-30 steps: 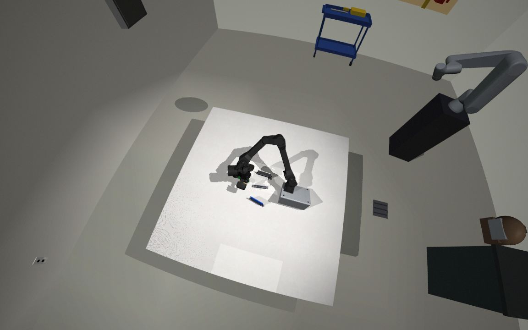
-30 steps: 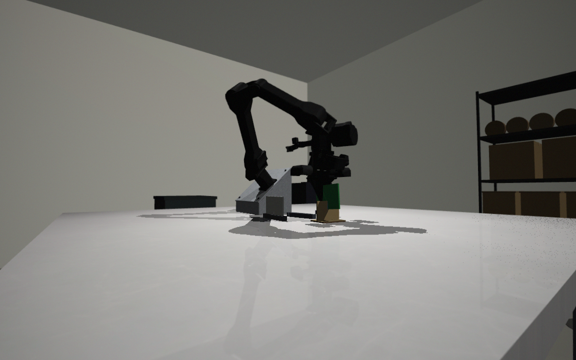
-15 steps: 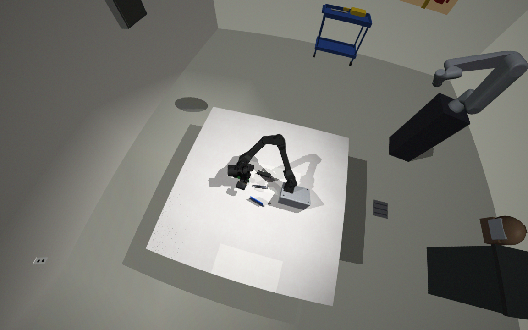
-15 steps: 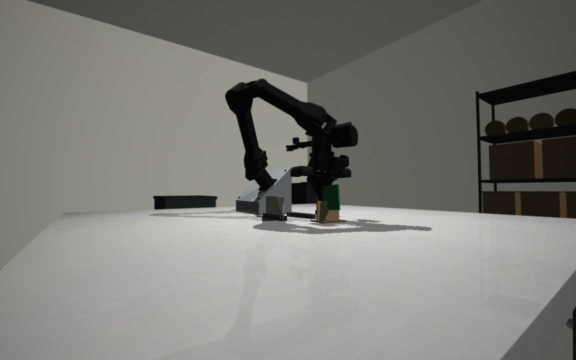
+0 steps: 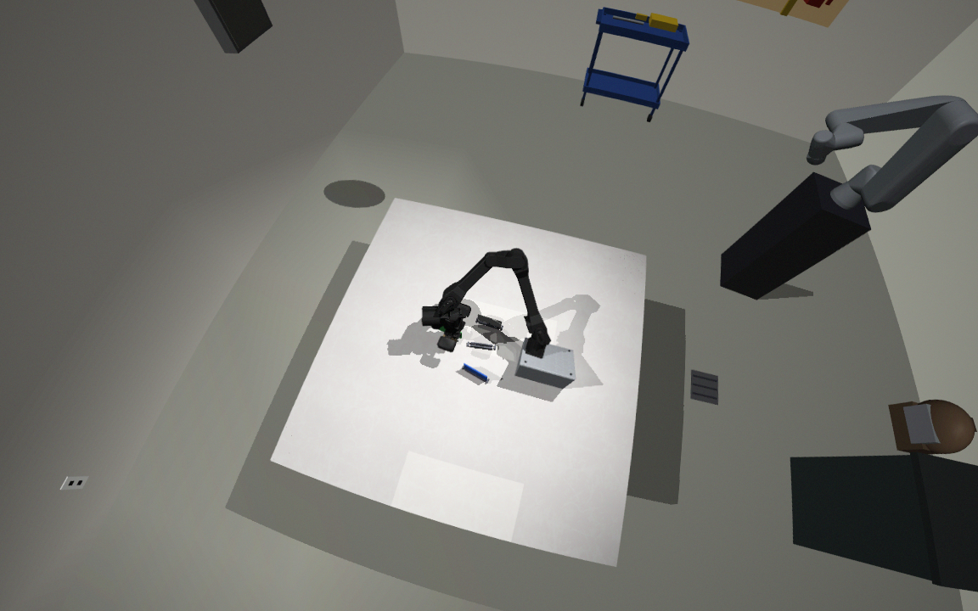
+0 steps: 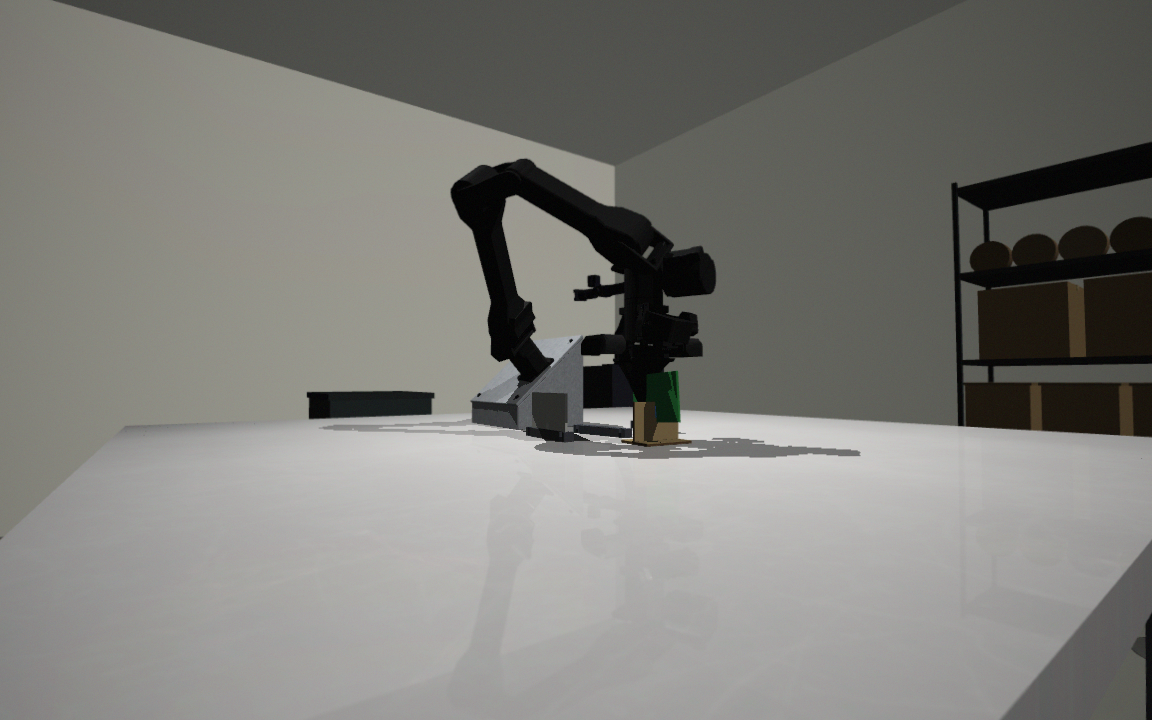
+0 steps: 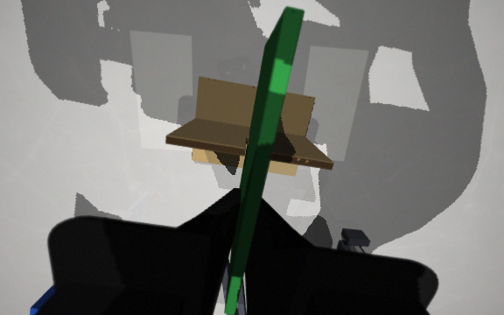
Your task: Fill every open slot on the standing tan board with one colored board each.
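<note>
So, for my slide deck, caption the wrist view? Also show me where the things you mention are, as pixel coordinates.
The claw (image 7: 243,197) grips the green board (image 7: 269,114) upright, crosswise over the tan board (image 7: 208,131).

The end effector (image 7: 243,197) grips a green board (image 7: 269,114) crosswise over the tan board (image 7: 221,131).

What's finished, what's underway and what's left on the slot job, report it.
Done: the green board is out of its holder, upright across the tan board.
In hand: the fingers grip it.
Left: likely seating it fully, letting go, moving clear.
</note>
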### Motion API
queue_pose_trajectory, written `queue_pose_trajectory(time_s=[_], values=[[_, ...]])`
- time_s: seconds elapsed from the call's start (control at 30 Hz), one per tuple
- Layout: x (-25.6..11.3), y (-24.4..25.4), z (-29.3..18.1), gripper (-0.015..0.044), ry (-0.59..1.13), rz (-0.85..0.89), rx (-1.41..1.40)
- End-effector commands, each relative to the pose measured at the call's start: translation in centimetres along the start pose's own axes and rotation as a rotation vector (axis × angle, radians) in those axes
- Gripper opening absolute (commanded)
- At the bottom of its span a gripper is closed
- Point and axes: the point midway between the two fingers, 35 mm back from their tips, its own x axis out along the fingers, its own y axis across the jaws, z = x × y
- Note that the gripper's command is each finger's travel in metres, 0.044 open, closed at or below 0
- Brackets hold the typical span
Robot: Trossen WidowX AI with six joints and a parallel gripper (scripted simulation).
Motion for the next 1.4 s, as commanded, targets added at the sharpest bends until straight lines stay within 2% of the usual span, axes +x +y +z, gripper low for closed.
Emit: queue_pose_trajectory(time_s=[0.0, 1.37], values=[[0.18, 0.03, -0.06, 0.0000, 0.001, -0.003, -0.005], [1.05, 0.01, -0.04, 0.0000, 0.001, -0.003, -0.005]])
